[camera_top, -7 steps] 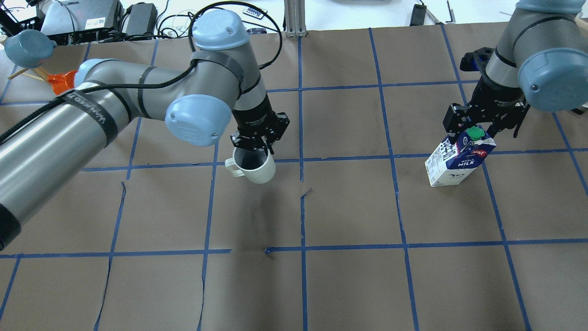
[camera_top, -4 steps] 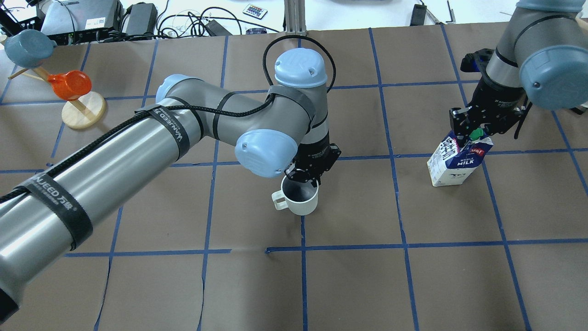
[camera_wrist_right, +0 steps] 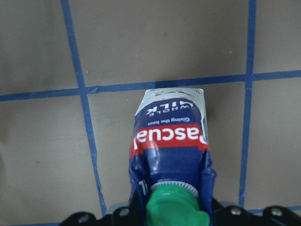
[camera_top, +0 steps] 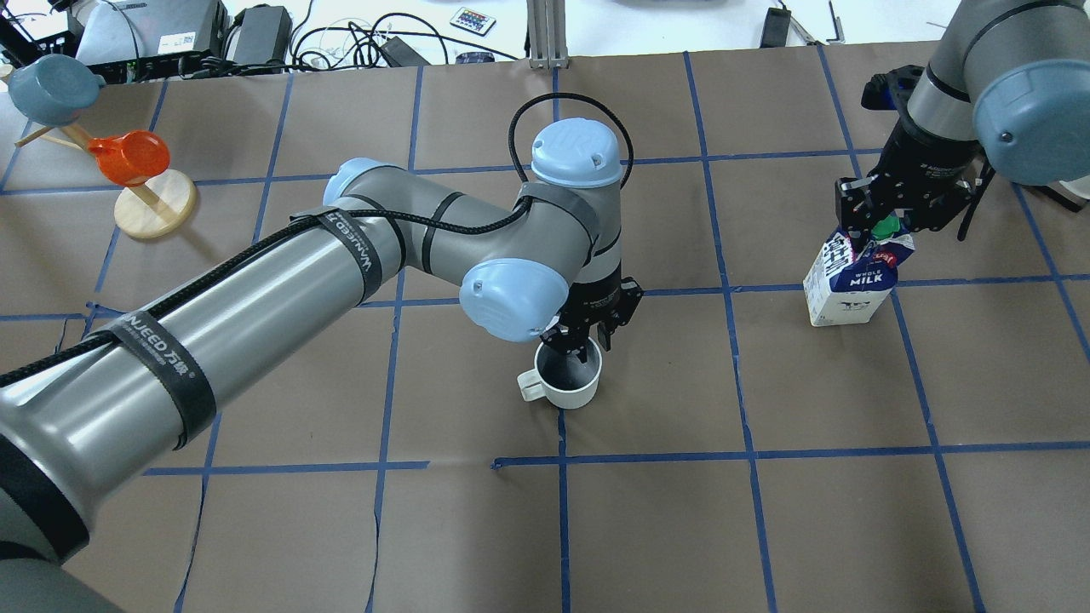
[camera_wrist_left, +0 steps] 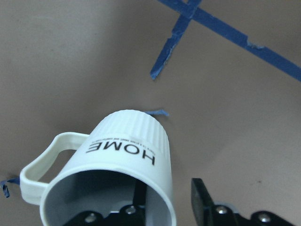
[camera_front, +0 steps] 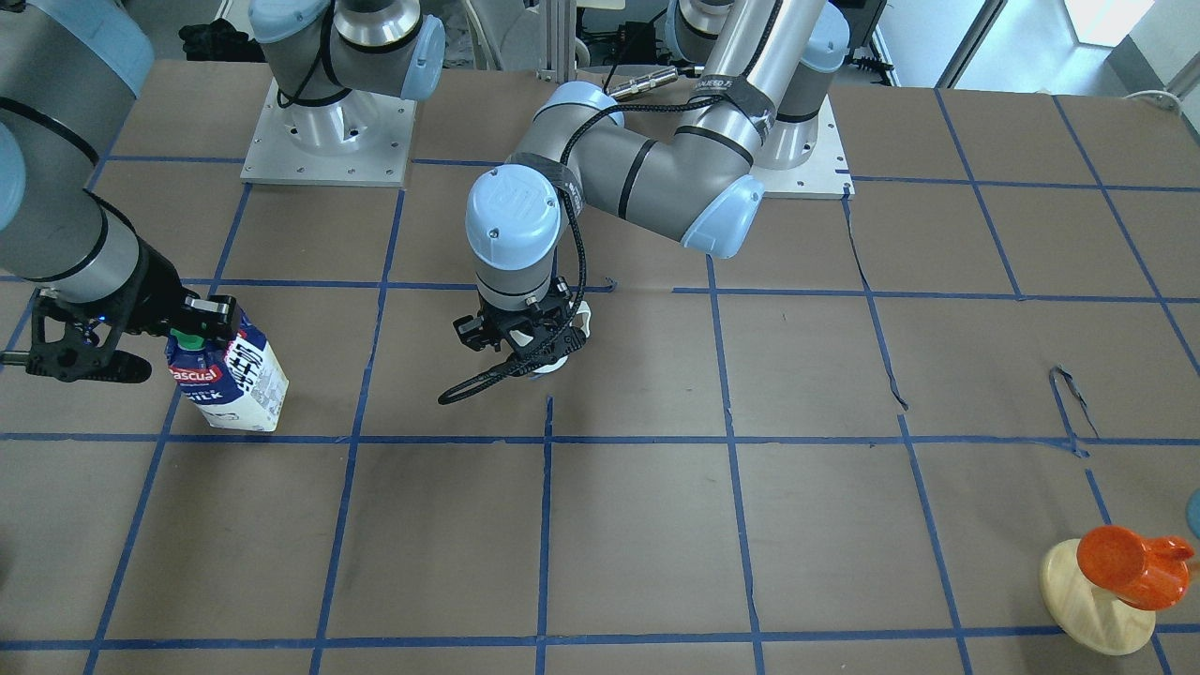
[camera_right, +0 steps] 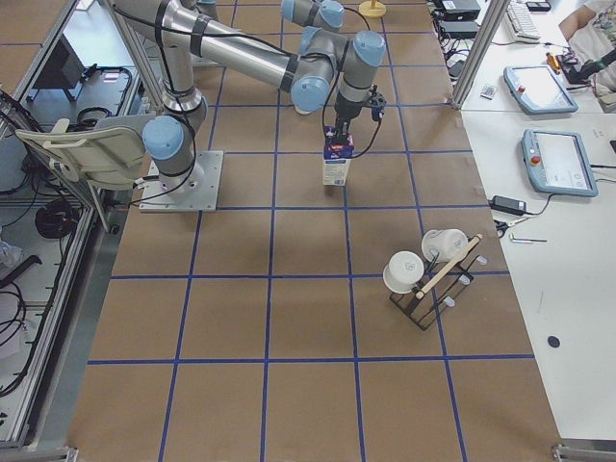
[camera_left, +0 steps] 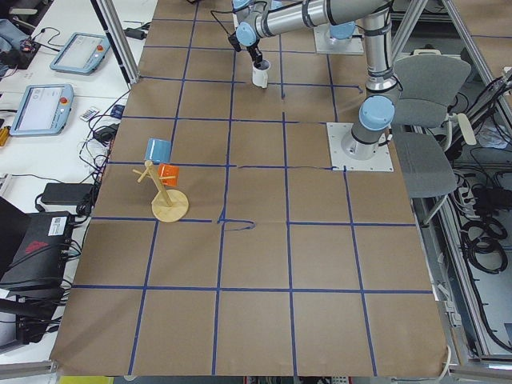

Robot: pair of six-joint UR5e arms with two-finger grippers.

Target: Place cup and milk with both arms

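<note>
The white ribbed cup point(camera_top: 569, 385) with "HOME" on its side point(camera_wrist_left: 123, 150) is at the table's middle, by a crossing of blue tape lines. My left gripper point(camera_top: 584, 342) is opening at its rim, one finger inside and one outside point(camera_wrist_left: 201, 200). I cannot tell if the cup touches the table. In the front-facing view the wrist hides most of the cup point(camera_front: 579, 323). The navy and white milk carton point(camera_top: 850, 285) with a green cap point(camera_wrist_right: 174, 212) is at the right. My right gripper point(camera_top: 881, 228) is shut on its gable top; it also shows in the front-facing view point(camera_front: 230, 380).
A wooden disc stand point(camera_top: 155, 204) at the far left carries an orange cup point(camera_top: 128, 157) and a blue one point(camera_top: 51, 85). Cables and electronics point(camera_top: 170, 34) lie beyond the back edge. A rack with white cups point(camera_right: 428, 274) shows in the right side view.
My left arm has carried the cup rightwards and nearer, to the table's middle. My right gripper has shifted the carton a little farther back, and it now stands more upright.
</note>
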